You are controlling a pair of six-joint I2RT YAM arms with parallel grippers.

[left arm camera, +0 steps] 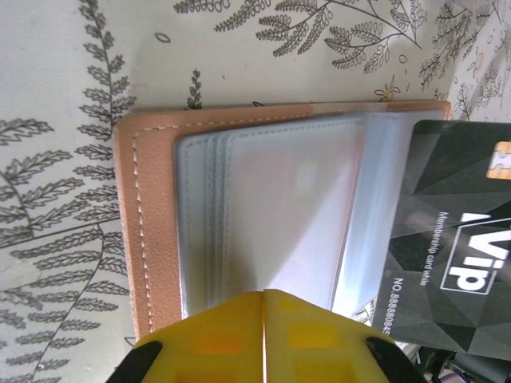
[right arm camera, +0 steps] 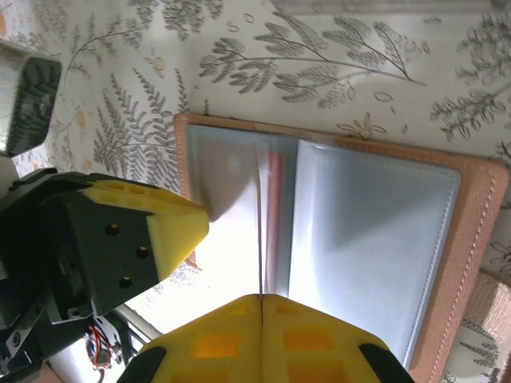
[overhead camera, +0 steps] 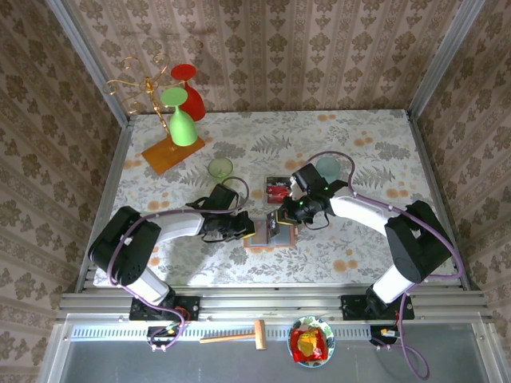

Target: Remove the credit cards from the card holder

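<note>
Here the card holder (overhead camera: 286, 237) lies open on the tabletop (overhead camera: 359, 136), at the middle of the top view and between the two arms. The right pincer (right arm camera: 260, 319) is clenched on the black VIP card (left arm camera: 455, 231). Its own camera sees the card edge-on, as a thin line rising from between the yellow pads (right arm camera: 207, 343).

In the left wrist view the card sits at the right of the frame, tilted, with its left edge overlapping the clear sleeves (left arm camera: 279, 215). Whether a corner is lodged in a pocket I cannot tell. The left pincer (left arm camera: 264, 327) is clenched too, its tips at the holder's left edge (nipping a sleeve or merely pressing, I cannot say which).

The next move turns on one relation: the card lies rightward of the sleeves in that frame, away from the stitched tan border at the left. I judge the pull should run that way, by the right arm, while the left steadies the holder.

A clear box (overhead camera: 278, 190) with red contents sits just above the holder in the top view.
</note>
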